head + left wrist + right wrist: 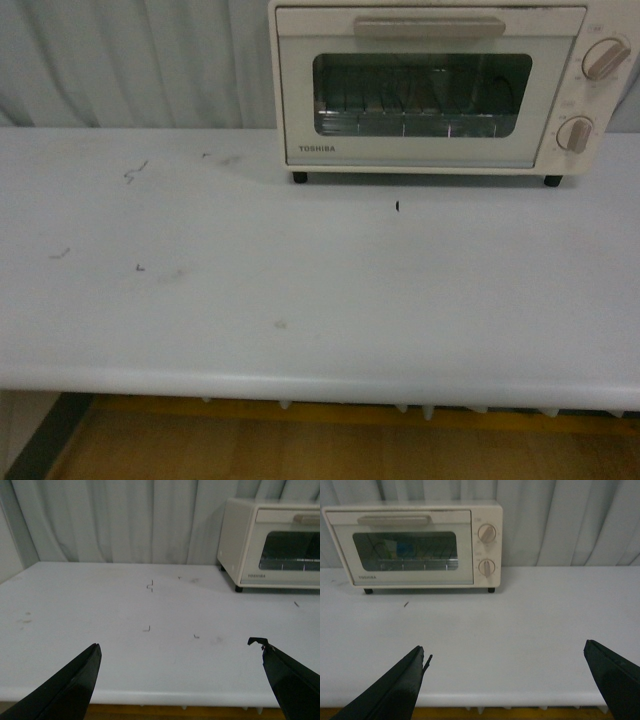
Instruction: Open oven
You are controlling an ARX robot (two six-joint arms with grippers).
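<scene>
toshiba toaster oven (430, 90) sits at far edge of white table (300, 300), right of centre, door shut. left gripper (176, 645) and right gripper (504, 647) both spread wide, holding nothing, well short of the oven. step: approach not yet begun. next, by my read: reach the beige bar handle (429, 26), close over it, pull down and outward.

You have a pale table (400, 300) bearing the oven (450, 90) at its far right edge; dark scuffs (135, 172) mark its left half; a black speck (398, 207) lies just before the oven
</scene>
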